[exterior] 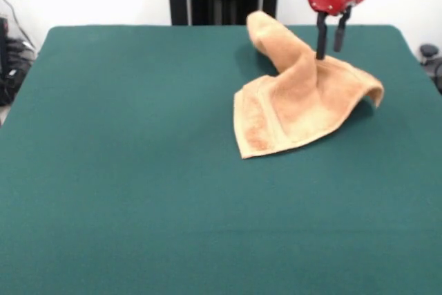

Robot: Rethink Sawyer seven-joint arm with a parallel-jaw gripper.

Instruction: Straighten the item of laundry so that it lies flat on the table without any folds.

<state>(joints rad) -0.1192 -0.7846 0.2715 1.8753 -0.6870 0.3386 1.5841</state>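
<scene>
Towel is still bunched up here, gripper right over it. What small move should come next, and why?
Probably a short move left with open fingers, toward the towel's raised far end as seen from the front. The tan terry towel is humped, one part raised and curled at its far side, its near corner flat on the dark green felt table. The red and black gripper stands at the hump with fingers apart; it pinches no cloth yet, so closing can wait until after the move.

I note tan towel (297,101) rumpled, one corner humped up, on green table (138,170) toward far-right part.
</scene>
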